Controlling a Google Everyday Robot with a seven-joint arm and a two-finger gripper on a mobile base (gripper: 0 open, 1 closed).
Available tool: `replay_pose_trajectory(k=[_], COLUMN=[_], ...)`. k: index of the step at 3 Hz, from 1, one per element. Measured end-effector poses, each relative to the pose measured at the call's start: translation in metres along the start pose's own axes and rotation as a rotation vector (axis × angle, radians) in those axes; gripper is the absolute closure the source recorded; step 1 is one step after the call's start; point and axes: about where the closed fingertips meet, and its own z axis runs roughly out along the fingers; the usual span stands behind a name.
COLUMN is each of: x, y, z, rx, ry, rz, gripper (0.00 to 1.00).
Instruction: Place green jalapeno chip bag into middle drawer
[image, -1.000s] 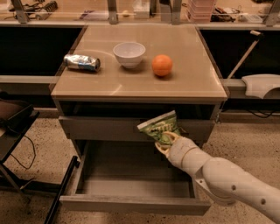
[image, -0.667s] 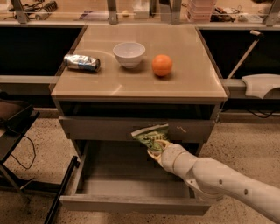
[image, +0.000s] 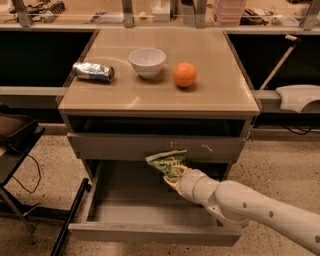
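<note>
The green jalapeno chip bag (image: 167, 162) is a crinkly green foil bag with pale print. My gripper (image: 174, 176) is shut on its lower edge and holds it in the air over the middle drawer (image: 150, 233), just in front of the scratched grey drawer front (image: 115, 147) above. The middle drawer is pulled out, and its grey floor is bare. My white arm (image: 250, 205) comes in from the lower right, across the drawer's right side.
On the beige cabinet top (image: 120, 97) lie a crushed silver can (image: 93, 71), a white bowl (image: 147, 61) and an orange (image: 185, 74). A dark chair or stand (image: 15, 145) sits at the left. A white object (image: 299, 98) rests at the right.
My gripper has carried the bag to the left and down, further over the open drawer. The things on the cabinet top have not moved.
</note>
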Motion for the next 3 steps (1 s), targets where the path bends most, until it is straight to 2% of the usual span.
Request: replay_pose_trajectory(k=[1,2,3], x=[0.010,0.046,0.079], y=[0.003,0.008,0.016], z=[0.010,0.030,0.045], rx=[0.008,0.029,0.019], ry=[-0.002,0.024,0.057], rz=[-0.008,0.027,0.068], gripper=[1.00,1.00,1.00])
